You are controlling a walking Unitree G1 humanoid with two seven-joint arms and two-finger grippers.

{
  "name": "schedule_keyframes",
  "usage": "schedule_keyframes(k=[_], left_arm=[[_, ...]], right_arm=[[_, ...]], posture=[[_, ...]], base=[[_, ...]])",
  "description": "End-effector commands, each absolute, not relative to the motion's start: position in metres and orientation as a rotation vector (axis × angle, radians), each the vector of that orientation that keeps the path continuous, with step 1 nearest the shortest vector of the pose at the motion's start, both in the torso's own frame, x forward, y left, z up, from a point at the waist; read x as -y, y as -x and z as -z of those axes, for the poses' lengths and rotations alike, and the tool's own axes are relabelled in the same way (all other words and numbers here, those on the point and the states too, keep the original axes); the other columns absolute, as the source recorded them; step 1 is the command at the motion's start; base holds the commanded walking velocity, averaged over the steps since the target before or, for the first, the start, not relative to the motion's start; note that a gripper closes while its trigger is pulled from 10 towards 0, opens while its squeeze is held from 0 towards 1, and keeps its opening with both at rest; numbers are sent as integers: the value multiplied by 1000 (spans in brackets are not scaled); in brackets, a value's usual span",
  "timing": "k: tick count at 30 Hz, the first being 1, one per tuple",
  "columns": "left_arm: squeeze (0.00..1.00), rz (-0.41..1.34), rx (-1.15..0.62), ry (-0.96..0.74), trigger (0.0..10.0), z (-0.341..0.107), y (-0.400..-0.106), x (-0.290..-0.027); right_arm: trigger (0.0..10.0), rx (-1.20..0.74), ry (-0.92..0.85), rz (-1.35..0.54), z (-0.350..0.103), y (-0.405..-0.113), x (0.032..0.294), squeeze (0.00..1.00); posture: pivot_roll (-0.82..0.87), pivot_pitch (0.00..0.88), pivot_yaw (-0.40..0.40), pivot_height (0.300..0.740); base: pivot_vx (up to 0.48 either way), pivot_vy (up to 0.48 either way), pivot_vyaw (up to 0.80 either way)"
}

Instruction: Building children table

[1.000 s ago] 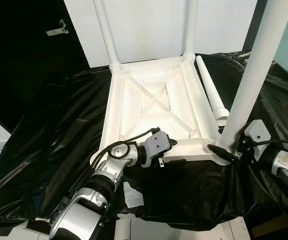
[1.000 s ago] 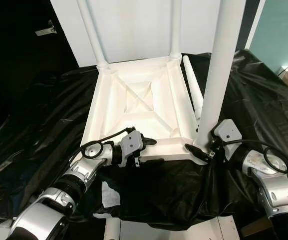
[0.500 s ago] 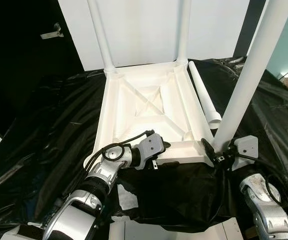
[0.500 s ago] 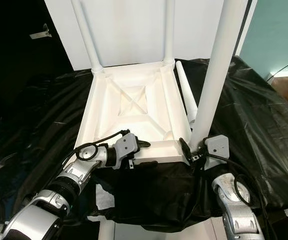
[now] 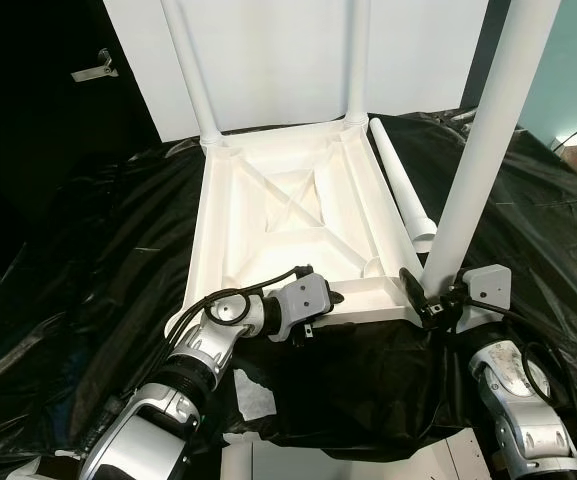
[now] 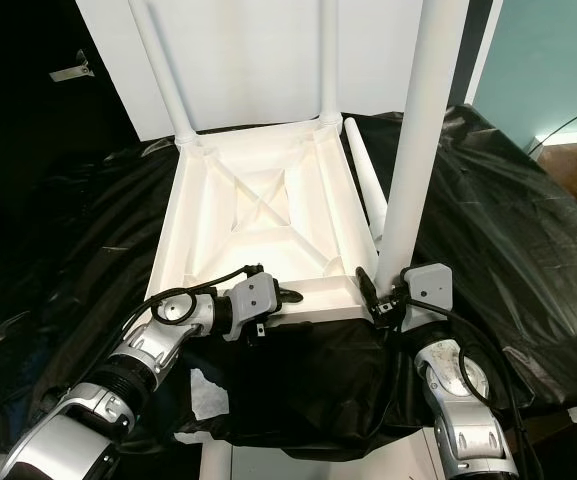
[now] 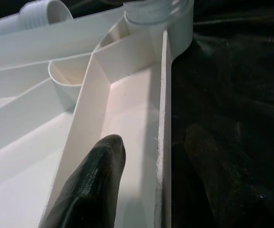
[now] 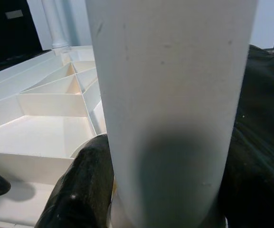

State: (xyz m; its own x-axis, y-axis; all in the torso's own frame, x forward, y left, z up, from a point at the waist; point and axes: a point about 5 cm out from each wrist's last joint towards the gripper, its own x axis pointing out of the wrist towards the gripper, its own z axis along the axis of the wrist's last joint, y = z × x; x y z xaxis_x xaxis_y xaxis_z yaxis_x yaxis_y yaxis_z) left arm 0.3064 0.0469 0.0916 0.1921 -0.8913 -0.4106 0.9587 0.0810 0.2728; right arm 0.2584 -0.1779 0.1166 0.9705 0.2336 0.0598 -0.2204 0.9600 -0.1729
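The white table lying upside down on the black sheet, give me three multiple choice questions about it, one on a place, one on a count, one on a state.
1. Where does the loose leg lie?
A. On the black sheet beside the table's right rim
B. Inside the frame
C. On the floor

2. How many legs stand upright?
A. One
B. Three
C. Four

3. What does the right claw do?
A. Hangs open
B. Clamps the near right leg
C. Holds the sheet

Answers: 1 A, it rests on the sheet along that rim. 2 B, two far, one near right. 3 B, its fingers flank the leg's base.
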Motion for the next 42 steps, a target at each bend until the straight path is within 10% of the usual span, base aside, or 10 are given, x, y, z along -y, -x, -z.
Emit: schedule_keyframes(k=[1, 15, 16, 18, 22, 24, 25, 27, 28, 42], left_arm=[[0, 1500, -398, -525, 10000, -50, -283, -52], [0, 1385, -643, -546, 10000, -33, -285, -49], [0, 1383, -718, -569, 4549, -27, -281, -50], [0, 1383, -718, -569, 4549, -27, -281, -50], [0, 1410, -754, -564, 0, -25, -276, -46], [0, 1410, -754, -564, 0, -25, -276, -46], [0, 1401, -727, -546, 0, -28, -278, -42], [0, 1401, -727, -546, 0, -28, -278, -42], [0, 1395, -699, -534, 10000, -31, -280, -38], [0, 1394, -560, -239, 10000, -53, -284, -22]], right_arm=[[0, -1, 132, -281, -101, -258, 164, 0], [2471, 12, 143, -273, -104, -259, 164, 0], [5098, 13, 148, -271, -105, -259, 165, 0], [5098, 13, 148, -271, -105, -259, 165, 0], [5608, 11, 153, -264, -104, -258, 166, 0], [5608, 11, 153, -264, -104, -258, 166, 0], [10000, 7, 155, -257, -104, -259, 166, 0], [10000, 7, 155, -257, -104, -259, 166, 0], [10000, 3, 153, -246, -103, -259, 166, 0], [10000, 14, -85, -2, -94, -251, 143, 0]], posture=[[-172, 30, 76, 740], [-182, 39, 79, 740], [-185, 39, 82, 740], [-185, 39, 82, 740], [-186, 38, 83, 740], [-186, 38, 83, 740], [-185, 36, 82, 740], [-185, 36, 82, 740], [-184, 35, 82, 740], [-182, 32, 75, 740]], base=[[0, 0, 0], [0, 0, 0], [0, 0, 0], [0, 0, 0], [0, 0, 0], [0, 0, 0], [0, 0, 0], [0, 0, 0], [0, 0, 0], [0, 0, 0]])
